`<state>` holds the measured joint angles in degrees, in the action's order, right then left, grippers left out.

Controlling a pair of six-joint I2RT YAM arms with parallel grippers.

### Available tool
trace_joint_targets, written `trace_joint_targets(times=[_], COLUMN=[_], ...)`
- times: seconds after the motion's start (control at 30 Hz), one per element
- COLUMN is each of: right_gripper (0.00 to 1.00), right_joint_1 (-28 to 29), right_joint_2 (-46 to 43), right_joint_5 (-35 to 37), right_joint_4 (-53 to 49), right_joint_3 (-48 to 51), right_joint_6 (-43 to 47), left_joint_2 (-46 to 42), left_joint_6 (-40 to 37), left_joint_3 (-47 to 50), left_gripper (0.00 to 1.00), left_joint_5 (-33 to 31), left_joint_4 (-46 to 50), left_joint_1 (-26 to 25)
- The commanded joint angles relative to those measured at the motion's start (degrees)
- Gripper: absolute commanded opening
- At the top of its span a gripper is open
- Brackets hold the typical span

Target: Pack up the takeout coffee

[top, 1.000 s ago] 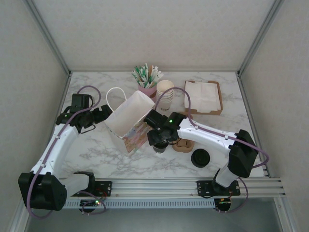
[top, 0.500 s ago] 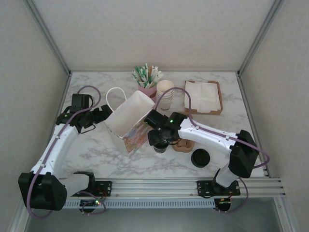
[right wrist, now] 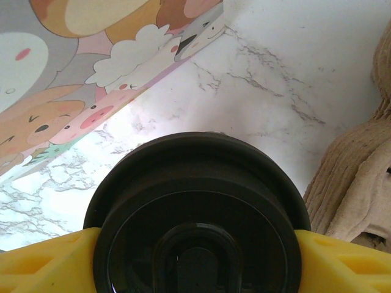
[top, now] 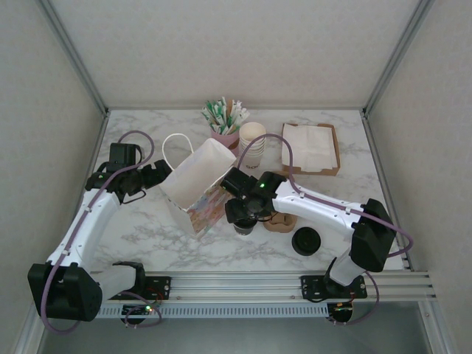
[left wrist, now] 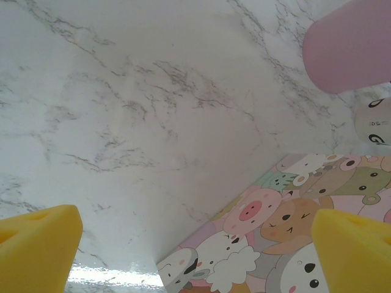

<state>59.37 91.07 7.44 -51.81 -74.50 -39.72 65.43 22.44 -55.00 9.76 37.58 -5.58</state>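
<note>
The takeout coffee (top: 244,226), a small cup under a round black lid (right wrist: 195,201), stands on the marble just right of the paper bag (top: 195,184). My right gripper (top: 245,215) is shut on it, and in the right wrist view its yellow fingers (right wrist: 46,259) press both sides of the lid. The bag has a white open mouth and cartoon animals on its sides (left wrist: 293,232). My left gripper (top: 157,175) hovers open at the bag's left side. Its yellow fingertips (left wrist: 36,244) are wide apart with table and the bag's printed side between them.
Behind the bag stand a pink cup of straws (top: 225,122) and a stack of lidless paper cups (top: 252,141). A brown napkin tray (top: 311,147) sits at the back right. A brown cardboard piece (top: 282,220) and a loose black lid (top: 305,241) lie right of the coffee.
The right arm has shifted only very slightly with the cup still in its grip. The left arm and the bag have not moved.
</note>
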Motion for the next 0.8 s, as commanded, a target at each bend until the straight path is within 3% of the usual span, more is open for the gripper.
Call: trace_joint_targets(times=[0.0,0.77], right_gripper=[0.77,0.78], right_joint_1=[1.0,3.2], right_joint_2=[1.4,7.1], right_joint_5=[-0.4,4.5], right_joint_4=[-0.4,-2.3], right_joint_3=[1.2,6.7], right_joint_6=[-0.9,-3.3], left_joint_2=[0.4,0.6], left_joint_6=[-0.4,-0.3], left_joint_3=[-1.3,-1.3], left_gripper=[0.97,0.97], left_joint_5=[0.3,0.3], left_joint_4=[0.8,0.9], left_joint_1=[-0.6,-0.6])
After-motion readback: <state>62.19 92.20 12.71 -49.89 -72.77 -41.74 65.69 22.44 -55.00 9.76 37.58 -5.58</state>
